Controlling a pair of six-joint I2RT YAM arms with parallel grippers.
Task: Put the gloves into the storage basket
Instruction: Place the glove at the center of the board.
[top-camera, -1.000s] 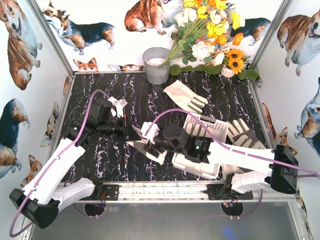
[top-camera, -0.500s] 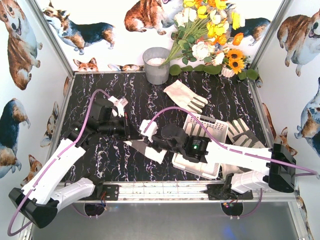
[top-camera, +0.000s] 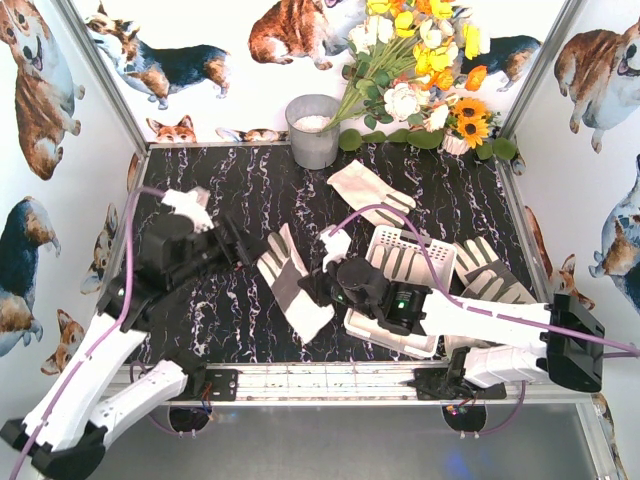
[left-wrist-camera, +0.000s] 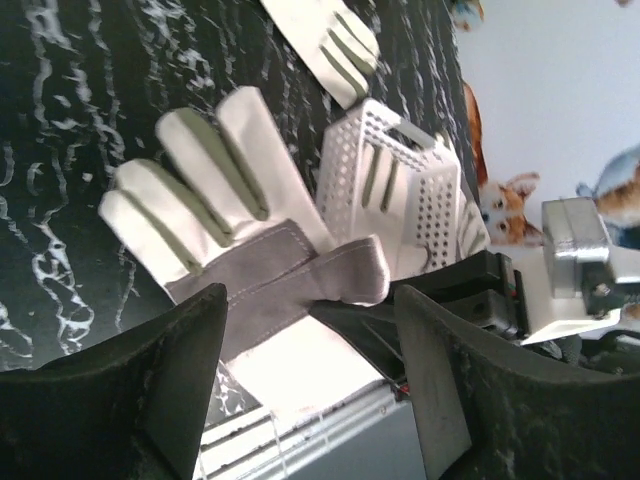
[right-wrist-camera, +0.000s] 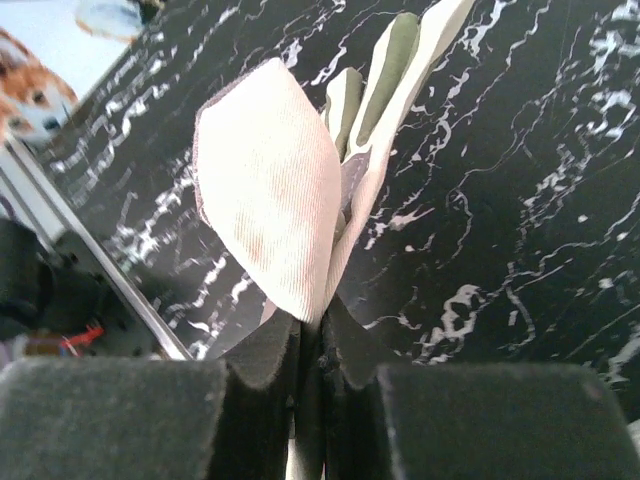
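Cream fabric with a grey palm patch: the pinched glove (top-camera: 288, 278) lies palm up at the centre of the top view, its fingers pointing to the upper left, just left of the storage basket (top-camera: 425, 243). The right end effector (top-camera: 318, 290) is clenched on a fold at the glove's thumb side. Its wrist view shows the cloth bunched and standing up out of the shut fingers (right-wrist-camera: 262, 365). The left end effector (top-camera: 240, 250) is released and holds nothing, just left of the glove.

The grip takes only a thin fold, so the glove may slide out on the lift. Most of it hangs free, and the trailing fingers could catch on the basket's perforated wall and drape over the rim instead of dropping in. The basket looks light, so a snag or a nudge from the arm might push it towards the rail (top-camera: 330, 378) at the lower edge of the desk (top-camera: 200, 190), which it already sits close to.

One glove inside the basket (top-camera: 400, 262) fills its upper part. The right arm itself lies across the lower part, so clearance there is tight. Bare desk is open to the left and upper centre. The far glove (top-camera: 368, 190) lies above the basket, and the right-hand glove (top-camera: 490, 270) is squeezed against the right wall.
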